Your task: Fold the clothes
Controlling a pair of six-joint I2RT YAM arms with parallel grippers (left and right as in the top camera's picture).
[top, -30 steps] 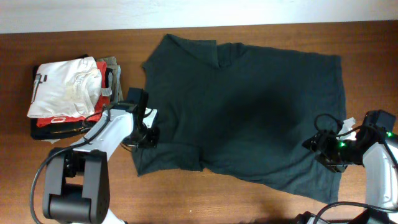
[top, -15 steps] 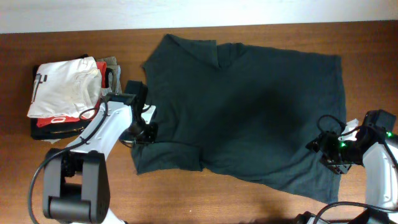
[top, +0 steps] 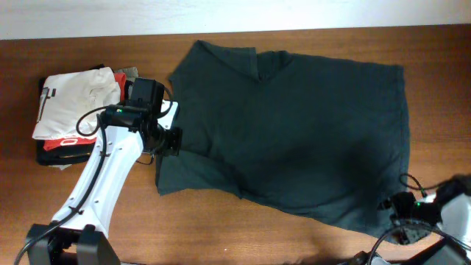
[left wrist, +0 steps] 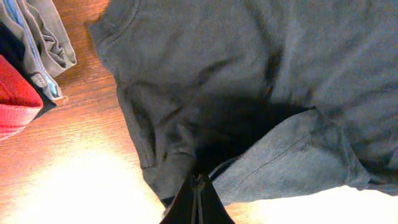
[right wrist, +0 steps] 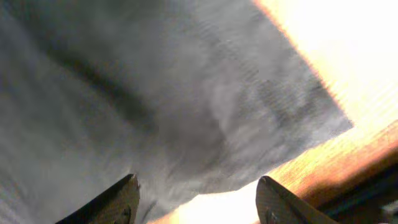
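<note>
The dark T-shirt [top: 294, 132] lies spread out across the table with its plain side up; no white letters show. My left gripper [top: 171, 141] is at the shirt's left edge. In the left wrist view [left wrist: 198, 186] its jaws are shut, with the shirt [left wrist: 249, 74] gathered at their tip and a sleeve [left wrist: 286, 162] folded over beside them. My right gripper [top: 399, 217] is at the shirt's lower right corner. In the right wrist view [right wrist: 199, 205] it is open and empty above that corner of the shirt [right wrist: 186, 106], with bare wood beyond.
A pile of folded clothes stands at the left: a white garment [top: 73, 103] on a red-orange one [top: 62, 143], with grey ones [top: 132, 76] behind. The red one [left wrist: 15, 99] and the grey ones [left wrist: 43, 43] show in the left wrist view. The table's front edge is near my right arm.
My left gripper moved up and away from the front edge, drawing the shirt's lower left part with it. My right gripper moved down over the shirt toward its front right corner.
</note>
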